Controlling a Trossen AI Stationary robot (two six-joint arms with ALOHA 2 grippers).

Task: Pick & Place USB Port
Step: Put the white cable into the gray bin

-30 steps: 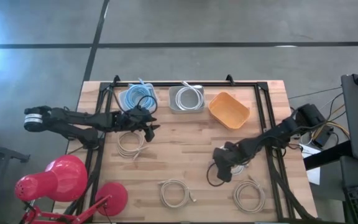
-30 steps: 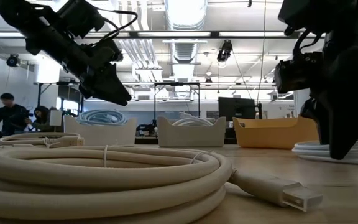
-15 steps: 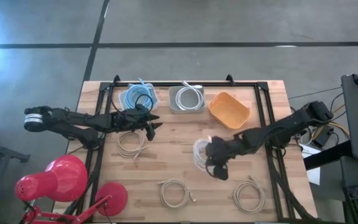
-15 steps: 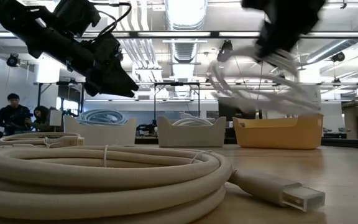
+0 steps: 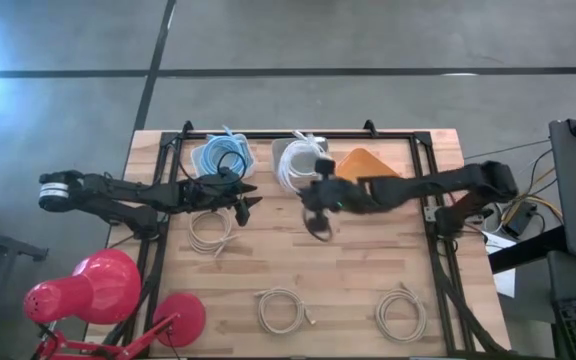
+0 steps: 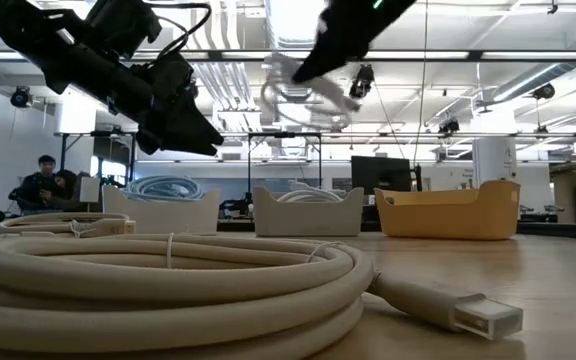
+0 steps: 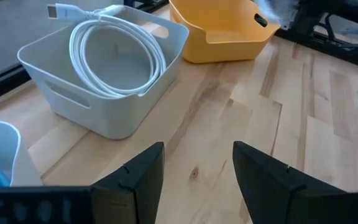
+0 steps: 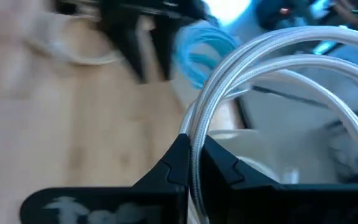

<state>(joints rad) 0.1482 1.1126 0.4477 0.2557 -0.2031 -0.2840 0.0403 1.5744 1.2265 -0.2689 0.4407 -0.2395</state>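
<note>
Now the white coiled cable (image 5: pixel 296 172) hangs off the surface, pinched in the right end effector (image 5: pixel 318 190), whose fingers close tight on two strands of it in the right wrist view; the coil sits on the far-left side of that end effector, its loop dangling over the near edge of the grey bin (image 5: pixel 286 150) at the far middle of the surface; that bin already holds another white cable (image 7: pixel 118 51), seen in the left wrist view; the move to come turns, I judge, on this offset: the bin lies just far of the held coil, so a short carry farther and a release would drop it in, while the yellow bin (image 5: pixel 368 163) lies to the right, under the right arm; the right arm is plainly the nearer one; the left end effector (image 5: pixel 240 197) hovers to the left, near the blue bin (image 5: pixel 218 155), its fingers apart and holding nothing; other coils lie on the surface, one (image 5: pixel 211 230) near the left end effector and two (image 5: pixel 280 308) at the near edge.

Against half a second ago, the right end effector has swung from the middle of the surface toward the far side, carrying the coil with it; a second ago it was low at the near right, where the cable lay; the left arm has barely shifted.
</note>
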